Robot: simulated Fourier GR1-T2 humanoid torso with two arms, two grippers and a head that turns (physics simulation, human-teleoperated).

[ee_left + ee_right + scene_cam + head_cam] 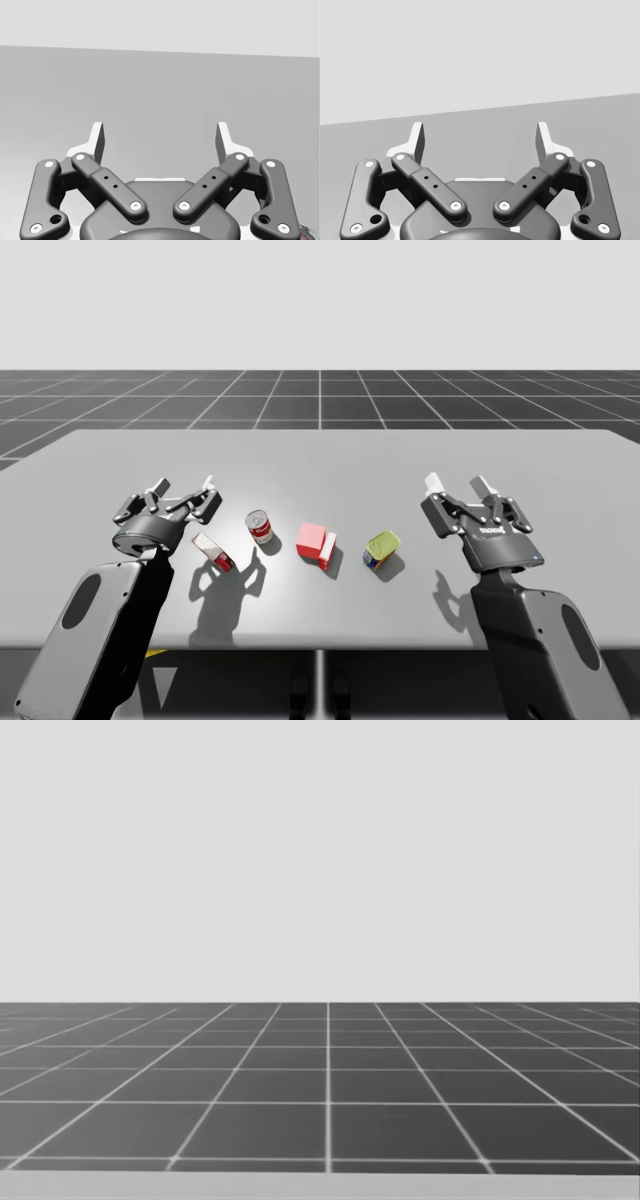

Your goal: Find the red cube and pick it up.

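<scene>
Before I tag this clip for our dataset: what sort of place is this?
Probably a simulated tabletop test scene, not a real room: a plain grey table on a dark gridded floor, a blank pale backdrop, and a red cube set out near a red-and-white can.

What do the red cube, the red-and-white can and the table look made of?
The red cube looks matte and uniformly red, no print or gloss: plastic or painted block, can't tell which. The red-and-white can is probably metal under a printed label, with a greyish flat top. The table is a smooth grey matte slab taking soft shadows; material open.
</scene>
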